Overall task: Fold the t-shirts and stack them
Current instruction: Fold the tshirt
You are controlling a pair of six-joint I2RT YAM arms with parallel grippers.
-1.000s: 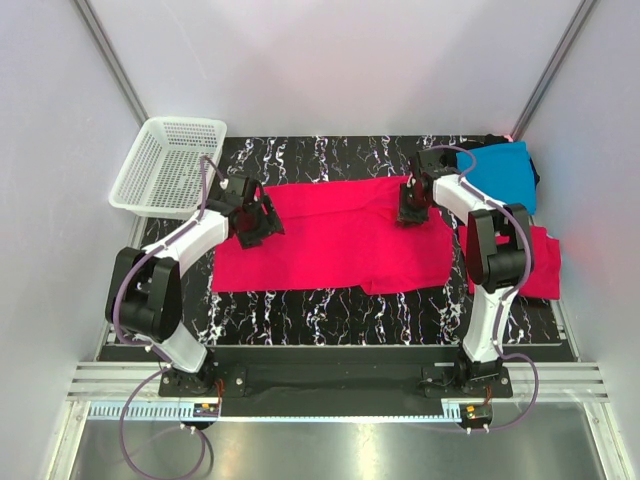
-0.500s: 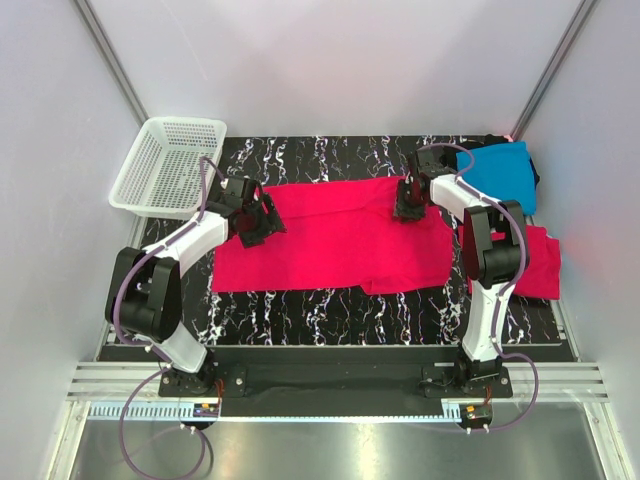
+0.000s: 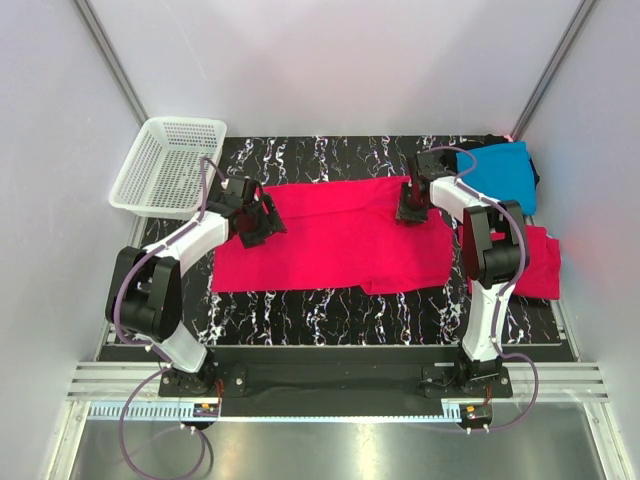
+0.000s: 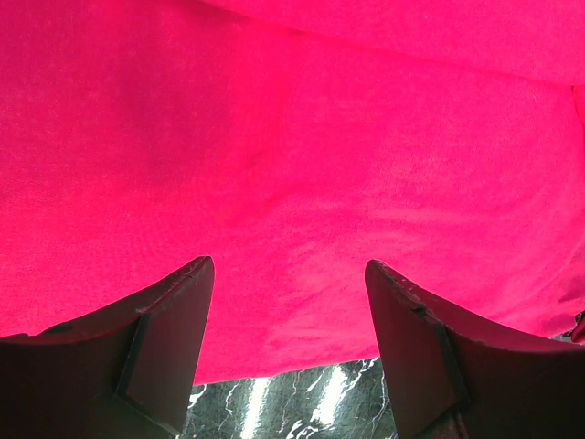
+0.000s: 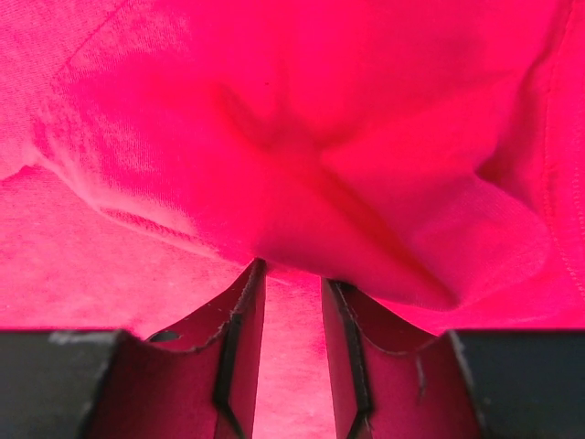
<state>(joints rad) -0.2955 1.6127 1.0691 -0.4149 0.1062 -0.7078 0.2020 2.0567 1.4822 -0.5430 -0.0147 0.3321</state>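
Observation:
A bright pinkish-red t-shirt (image 3: 340, 235) lies spread flat across the middle of the black marbled table (image 3: 330, 305). My left gripper (image 3: 255, 222) hovers over the shirt's left edge, open, with only flat cloth (image 4: 302, 165) and a strip of table under its fingers (image 4: 174, 320). My right gripper (image 3: 412, 205) is low on the shirt's far right part. In the right wrist view its jaws stand a narrow gap apart (image 5: 292, 274), and a bunched fold of the red cloth (image 5: 338, 210) lies right at the fingertips.
A turquoise-blue t-shirt (image 3: 505, 172) lies at the far right with a dark cloth edge (image 3: 535, 178) under it. A second pinkish-red t-shirt (image 3: 540, 262) sits at the right edge. A white mesh basket (image 3: 165, 165) stands at the far left.
The right gripper's jaws have parted a little and it shifted slightly over the shirt's far right part. The left arm has not moved.

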